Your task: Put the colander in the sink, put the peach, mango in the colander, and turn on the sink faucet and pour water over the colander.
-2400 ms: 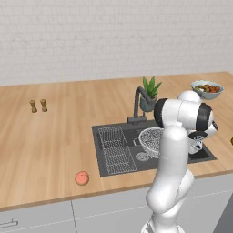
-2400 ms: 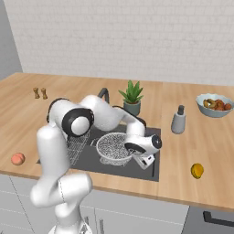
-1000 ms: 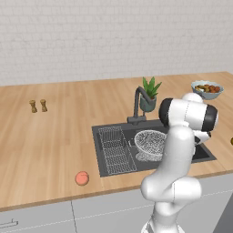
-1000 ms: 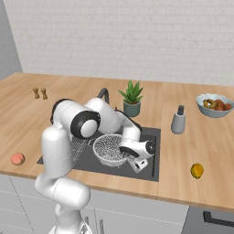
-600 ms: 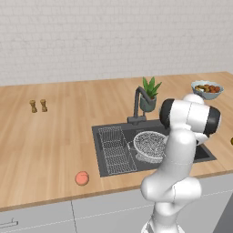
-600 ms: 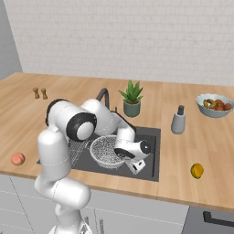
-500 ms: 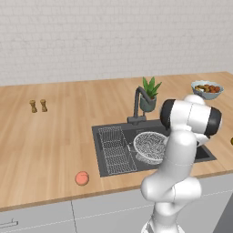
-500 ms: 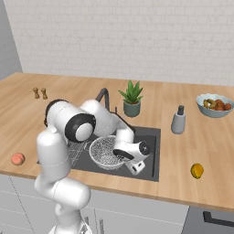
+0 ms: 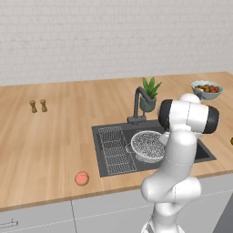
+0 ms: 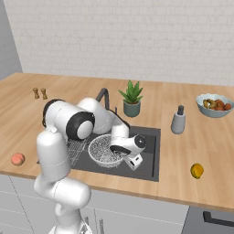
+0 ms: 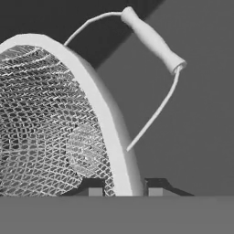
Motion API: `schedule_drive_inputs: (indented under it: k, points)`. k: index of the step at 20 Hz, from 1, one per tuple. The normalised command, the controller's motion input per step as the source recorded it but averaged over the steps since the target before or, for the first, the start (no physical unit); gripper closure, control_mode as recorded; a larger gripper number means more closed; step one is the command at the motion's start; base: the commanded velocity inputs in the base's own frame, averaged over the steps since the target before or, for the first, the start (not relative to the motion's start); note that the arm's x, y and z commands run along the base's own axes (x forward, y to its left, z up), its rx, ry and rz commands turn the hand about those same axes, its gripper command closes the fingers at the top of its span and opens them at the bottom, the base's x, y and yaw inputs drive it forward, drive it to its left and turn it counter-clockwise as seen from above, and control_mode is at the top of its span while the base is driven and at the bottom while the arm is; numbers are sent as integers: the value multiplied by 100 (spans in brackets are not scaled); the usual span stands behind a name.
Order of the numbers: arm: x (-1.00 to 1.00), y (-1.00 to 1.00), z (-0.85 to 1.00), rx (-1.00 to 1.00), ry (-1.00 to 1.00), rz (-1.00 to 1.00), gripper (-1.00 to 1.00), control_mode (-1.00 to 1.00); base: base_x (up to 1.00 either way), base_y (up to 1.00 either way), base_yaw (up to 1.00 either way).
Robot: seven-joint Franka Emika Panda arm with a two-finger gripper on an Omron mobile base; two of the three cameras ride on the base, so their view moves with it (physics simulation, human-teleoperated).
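- The sink [image 9: 204,154] sits dark and sunken in the wooden counter [image 9: 54,132], wire rack on its left side.
- The colander [image 9: 148,144] is inside the sink, beside the rack.
- The gripper [image 11: 122,191] is down in the basin, jaws pinched narrow on the colander's rim, one fingertip [image 11: 94,188] inside the mesh and one outside.
- The sink faucet [image 10: 104,101] rises behind the basin, next to the potted plant [image 10: 131,99].
- The mango [image 10: 197,171] lies on the counter right of the sink.
- The peach [image 9: 82,178] rests on the counter left of the sink, near the front edge.
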Motion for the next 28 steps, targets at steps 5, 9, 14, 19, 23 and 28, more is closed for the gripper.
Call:
schedule_drive_inputs:
  k: [5,9,14,19,23,28]
  points:
    - [41,90,0,0,0,0,-100,-100,0,0,0]
    - [4,78,0,0,0,-1,-100,-100,0,0,0]
    - [0,16,28,0,0,0,-100,-100,0,0,0]
    - [0,-18,75,8,-1,0,-100,-100,0,0,0]
    - [-2,-46,90,9,-1,0,-100,-100,0,0,0]
    - [-33,-46,95,5,-6,0,-100,-100,0,0,0]
